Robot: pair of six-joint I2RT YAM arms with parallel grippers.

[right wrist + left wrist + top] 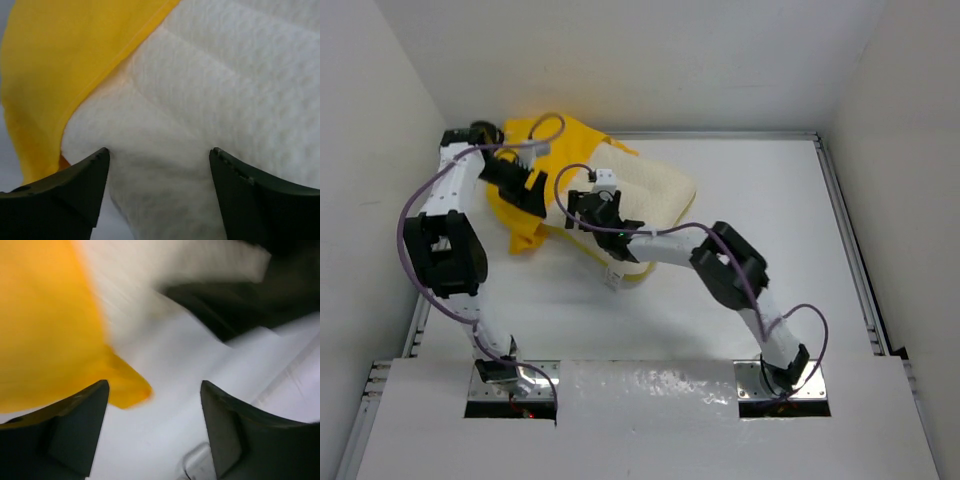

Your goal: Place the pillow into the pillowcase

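The cream-white quilted pillow point(655, 190) lies at the back of the table, its left part inside the bright yellow pillowcase point(582, 135). My left gripper point(535, 195) hovers over the case's near-left side. In the left wrist view, which is blurred, that gripper point(154, 385) is open, with a yellow pillowcase point(45, 325) corner hanging by its left finger and bare table between the jaws. My right gripper point(588, 208) is at the pillow's left front. It point(159, 150) is open wide, fingertips against the pillow point(215, 85), beside the pillowcase point(60, 60) hem.
White walls close the table in at the back, left and right. A metal rail point(850, 250) runs along the right edge, another point(420, 320) along the left. The right arm point(730, 265) stretches across the table's middle. Purple cables loop over both arms.
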